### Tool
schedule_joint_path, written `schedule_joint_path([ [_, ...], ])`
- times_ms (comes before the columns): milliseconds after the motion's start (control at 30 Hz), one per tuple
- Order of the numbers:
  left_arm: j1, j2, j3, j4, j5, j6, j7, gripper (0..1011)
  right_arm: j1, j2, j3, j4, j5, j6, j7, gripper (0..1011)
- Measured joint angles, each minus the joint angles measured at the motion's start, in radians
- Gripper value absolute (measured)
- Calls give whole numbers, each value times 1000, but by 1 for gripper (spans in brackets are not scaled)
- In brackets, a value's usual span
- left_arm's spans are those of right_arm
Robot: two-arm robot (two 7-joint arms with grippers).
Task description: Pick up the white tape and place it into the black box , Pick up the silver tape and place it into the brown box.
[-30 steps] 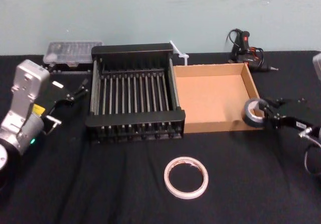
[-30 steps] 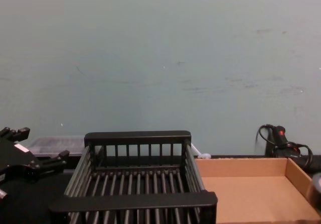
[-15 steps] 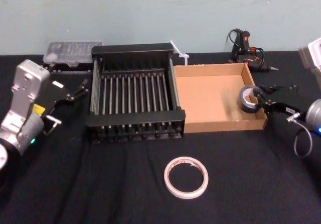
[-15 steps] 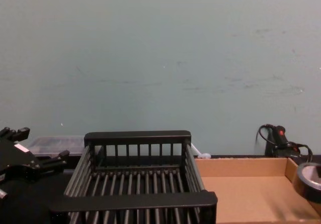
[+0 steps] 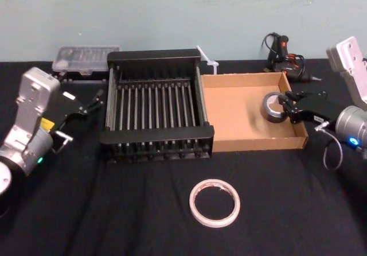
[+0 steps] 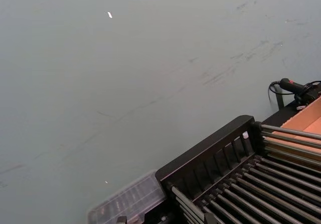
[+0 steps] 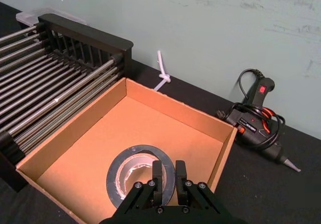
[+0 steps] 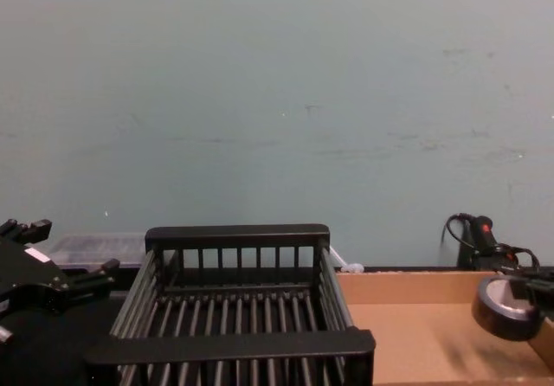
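My right end effector [image 5: 288, 108] grasps the thick, dull-grey silver tape [image 5: 273, 107] over the cardboard brown box [image 5: 258, 144], by its right wall. The thin-ringed white tape [image 5: 214, 202] lies flat near the surface's front edge, before the slatted black box [image 5: 157, 134]. My left end effector [image 5: 87, 103] hangs released near the left edge.

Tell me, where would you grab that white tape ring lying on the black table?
Probably pinch the white tape by its thin band, one finger inside the hole and one outside, coming straight down from above. It lies flat on the table, so its low edge offers little from the side, while the open centre leaves room for a finger.
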Motion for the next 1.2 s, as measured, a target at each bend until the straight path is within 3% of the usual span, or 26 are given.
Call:
schedule_joint_path([
  [533, 0, 0, 0, 0, 0, 0, 0, 1001, 3, -3, -1, 3, -4, -1, -1, 177],
  [1200, 0, 0, 0, 0, 0, 0, 0, 1001, 1, -1, 1, 1, -1, 0, -1, 817],
])
